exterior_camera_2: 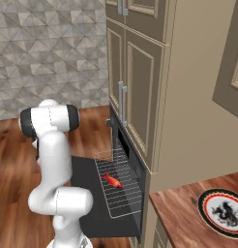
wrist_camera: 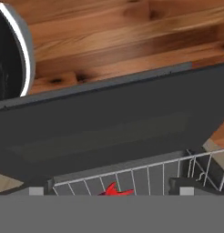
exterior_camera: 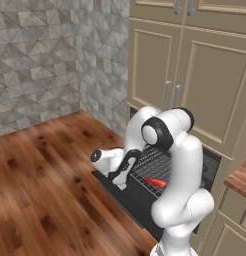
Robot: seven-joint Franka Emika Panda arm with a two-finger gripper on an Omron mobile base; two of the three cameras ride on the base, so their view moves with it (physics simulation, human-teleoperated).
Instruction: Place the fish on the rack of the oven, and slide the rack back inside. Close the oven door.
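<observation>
The oven door [exterior_camera: 126,199] lies folded down flat over the wooden floor [exterior_camera: 40,175], and everything else sits relative to it. Above its near edge the pincer [exterior_camera: 118,182] hangs low, but whether its jaws are parted or closed on anything I cannot tell. Just beyond, the rack [exterior_camera_2: 122,186] is pulled out over the door, and the fish [exterior_camera_2: 111,180] lies on its wires, near the middle. Behind it stands the oven [exterior_camera_2: 126,150]; to the right, a plate [exterior_camera_2: 221,211] rests on the table [exterior_camera_2: 188,223].
</observation>
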